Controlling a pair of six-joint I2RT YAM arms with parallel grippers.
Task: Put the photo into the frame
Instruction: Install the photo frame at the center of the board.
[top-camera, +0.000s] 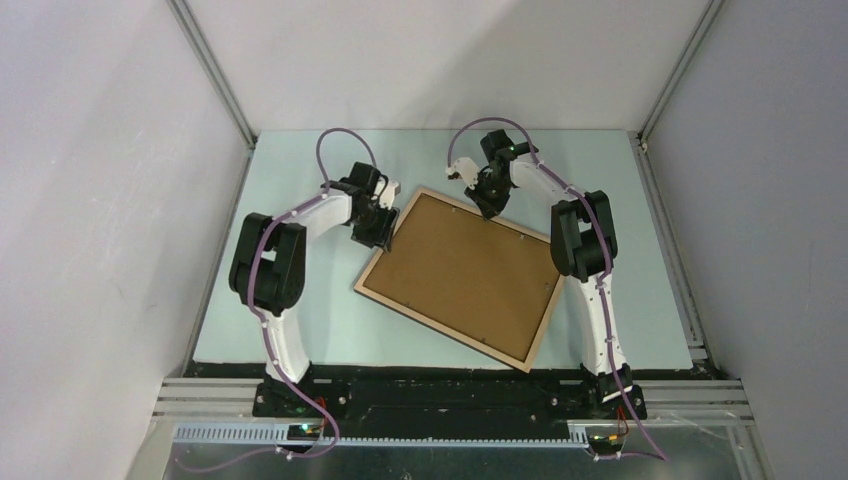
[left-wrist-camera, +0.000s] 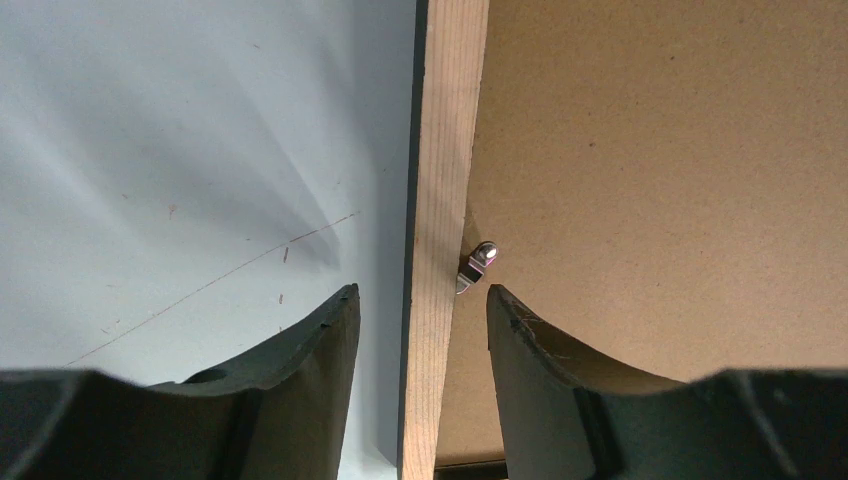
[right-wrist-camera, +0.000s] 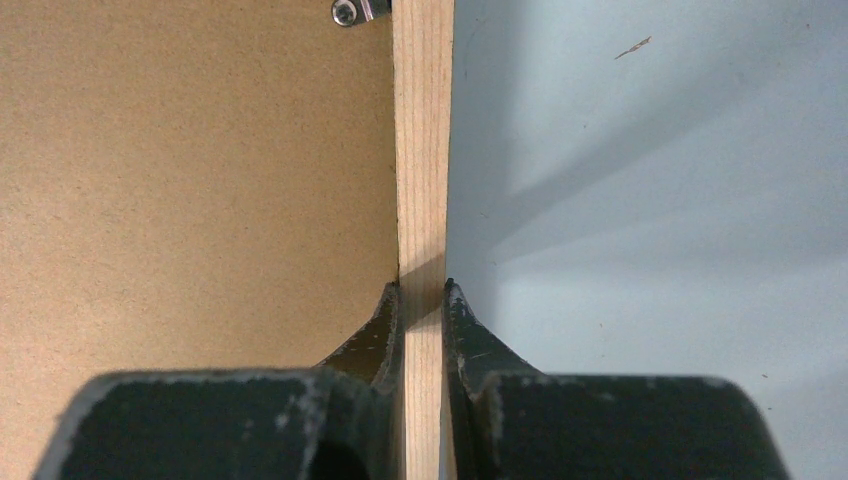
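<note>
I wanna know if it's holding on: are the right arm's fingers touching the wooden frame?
Touching. The right wrist view shows the right gripper with both fingers pressed against the frame, one on each side of its wooden rail, with no gap.

no legible text, label or number anywhere

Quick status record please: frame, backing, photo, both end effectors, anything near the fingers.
frame: lying back side up on the table, skewed to its edges
backing panel: brown hardboard, seated inside the frame
photo: not visible in any view
left end effector: open, straddling the frame's left rail, a gap on each side
right end effector: shut on the frame's far rail
metal tab: at the left rail's inner edge, just ahead of the left end effector's inner finger
</note>
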